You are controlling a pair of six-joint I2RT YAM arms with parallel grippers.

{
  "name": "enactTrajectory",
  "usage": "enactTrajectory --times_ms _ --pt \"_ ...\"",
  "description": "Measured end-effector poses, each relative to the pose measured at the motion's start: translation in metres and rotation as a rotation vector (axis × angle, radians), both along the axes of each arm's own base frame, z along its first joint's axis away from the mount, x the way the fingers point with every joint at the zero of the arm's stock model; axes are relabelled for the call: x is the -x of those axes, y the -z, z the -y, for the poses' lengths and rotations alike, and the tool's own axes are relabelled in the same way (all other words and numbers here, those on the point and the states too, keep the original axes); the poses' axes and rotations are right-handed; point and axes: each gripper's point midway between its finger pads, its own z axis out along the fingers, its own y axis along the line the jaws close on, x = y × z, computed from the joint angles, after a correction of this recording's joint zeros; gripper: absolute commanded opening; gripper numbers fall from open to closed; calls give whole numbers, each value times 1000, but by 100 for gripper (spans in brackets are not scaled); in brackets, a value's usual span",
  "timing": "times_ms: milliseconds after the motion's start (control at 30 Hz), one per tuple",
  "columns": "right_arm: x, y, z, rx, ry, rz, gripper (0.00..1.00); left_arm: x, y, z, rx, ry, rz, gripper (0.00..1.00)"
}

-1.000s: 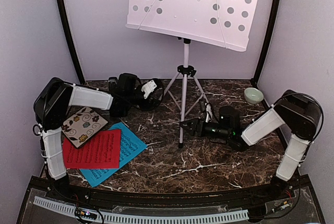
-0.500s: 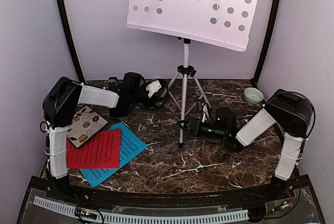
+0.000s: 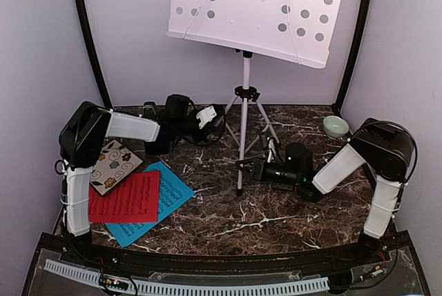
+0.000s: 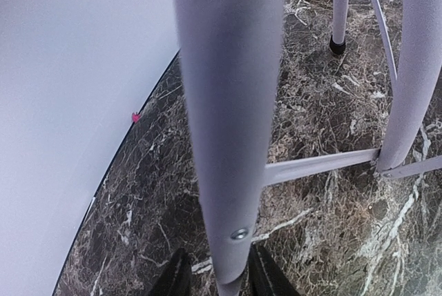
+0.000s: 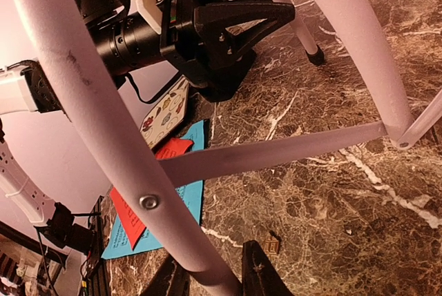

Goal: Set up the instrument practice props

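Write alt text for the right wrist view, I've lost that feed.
A white music stand leg runs diagonally through the frame, its lower end between the right gripper's two black fingertips, which flank it closely. Behind it are the black left arm and, on the marble table, a red sheet over a blue sheet near a floral tile.

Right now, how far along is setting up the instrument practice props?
Done: the music stand stands upright on its tripod. In hand: the left gripper and right gripper each have jaws around a tripod leg; firm grip unclear. Remaining: the red sheet and blue sheet lie flat on the table, not on the stand; I cannot make out a metronome.
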Motion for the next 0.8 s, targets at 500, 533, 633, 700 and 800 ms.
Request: enactTrajectory --times_ms 500,533,633,700,800 --pt "15 -1 4 26 -35 23 0 2 -3 7 -5 15 10 2" --pt "17 -2 5 27 -36 21 0 2 -2 7 -6 13 13 0" --pt "22 -4 10 27 -33 21 0 1 -1 5 -11 3 20 0" --pt "25 -4 14 30 -29 19 0 3 -1 5 -12 -3 27 0" --pt "31 -5 22 35 -24 16 0 10 -2 5 -17 -1 26 0"
